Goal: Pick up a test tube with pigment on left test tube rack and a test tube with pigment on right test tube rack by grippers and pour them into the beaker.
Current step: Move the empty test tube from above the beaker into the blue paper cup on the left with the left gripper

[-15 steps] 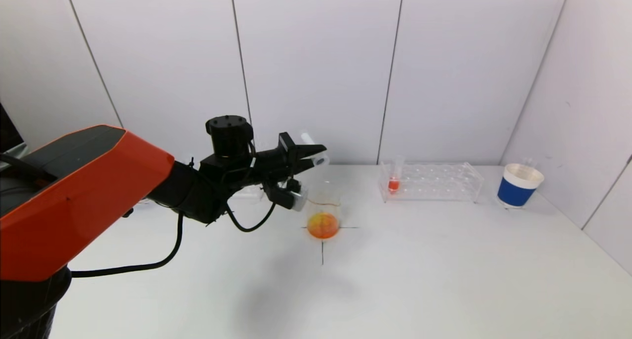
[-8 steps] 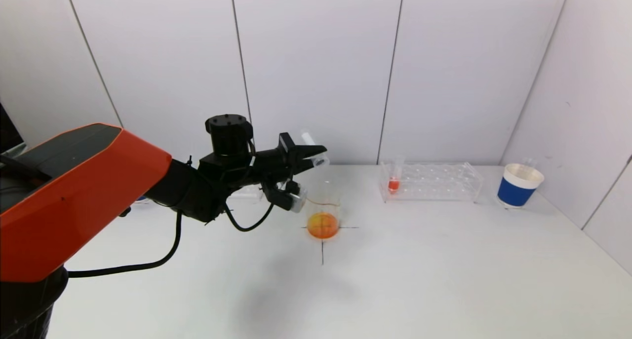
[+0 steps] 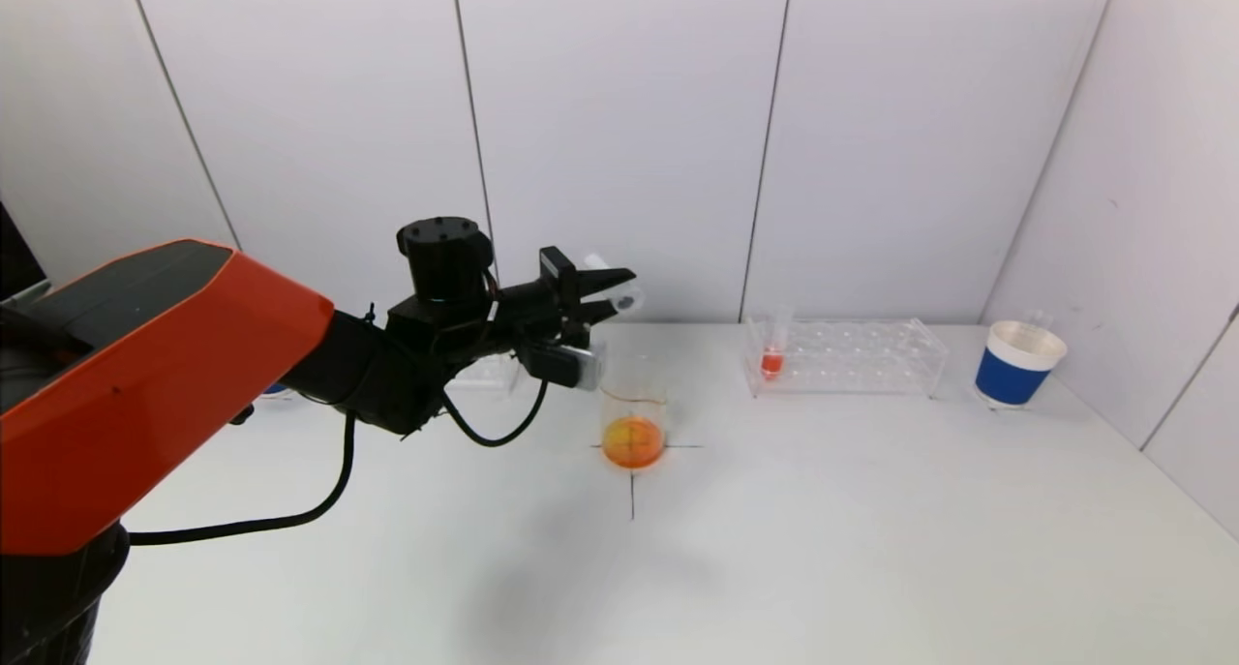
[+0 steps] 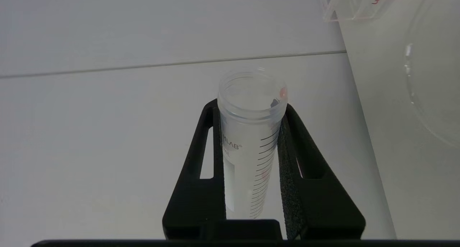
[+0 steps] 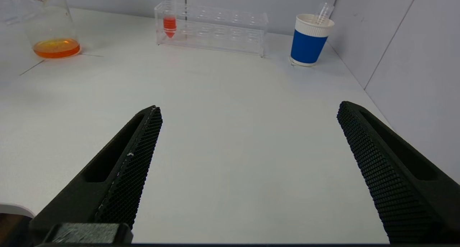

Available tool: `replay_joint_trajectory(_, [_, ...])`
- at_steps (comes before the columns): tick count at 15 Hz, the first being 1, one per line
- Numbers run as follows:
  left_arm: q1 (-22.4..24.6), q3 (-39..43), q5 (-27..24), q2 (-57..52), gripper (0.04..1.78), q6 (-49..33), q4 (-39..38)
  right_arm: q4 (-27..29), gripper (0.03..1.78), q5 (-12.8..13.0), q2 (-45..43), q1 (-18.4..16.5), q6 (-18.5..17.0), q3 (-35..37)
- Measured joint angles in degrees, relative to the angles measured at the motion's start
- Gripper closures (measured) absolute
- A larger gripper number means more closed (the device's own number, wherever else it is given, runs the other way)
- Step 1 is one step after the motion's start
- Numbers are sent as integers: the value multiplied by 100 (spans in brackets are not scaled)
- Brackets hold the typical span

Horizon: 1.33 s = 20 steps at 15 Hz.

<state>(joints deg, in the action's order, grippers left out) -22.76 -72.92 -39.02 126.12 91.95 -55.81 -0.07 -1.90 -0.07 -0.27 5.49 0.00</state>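
My left gripper (image 3: pixel 608 292) is shut on a clear, emptied test tube (image 4: pixel 249 132) with only a red drop at its rim. It holds the tube tilted, above and left of the beaker (image 3: pixel 634 428). The beaker stands on a black cross mark and holds orange liquid; it also shows in the right wrist view (image 5: pixel 50 27). The right rack (image 3: pixel 842 355) holds one tube with red pigment (image 3: pixel 772 355). The left rack is mostly hidden behind my left arm. My right gripper (image 5: pixel 248 132) is open and empty, well above the table near its front, out of the head view.
A blue and white paper cup (image 3: pixel 1018 363) with a clear pipette stands right of the right rack, near the side wall. Wall panels close the table's back and right side.
My left gripper has turned a little, almost in place, still holding the tube. The right arm has not moved.
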Motion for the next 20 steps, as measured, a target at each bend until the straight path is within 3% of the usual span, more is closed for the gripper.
replay_joint_trajectory(7, [-223, -122, 1882, -363, 138, -3116, -535, 0, 4, 0, 0, 0, -1, 0])
replay_joint_trajectory(10, [-405, -524, 3189, -547, 138, -4441, -308, 0, 4, 0, 0, 0, 0, 0])
replay_joint_trajectory(12, [-455, -913, 4064, -711, 138, -5298, 123, 0, 4, 0, 0, 0, -1, 0])
replay_joint_trajectory(14, [-468, -1098, 4618, -918, 138, -6021, 678, 0, 4, 0, 0, 0, 0, 0])
replay_joint_trajectory(20, [-450, -1398, 5446, -1648, 138, -8152, 2973, 0, 4, 0, 0, 0, 0, 0])
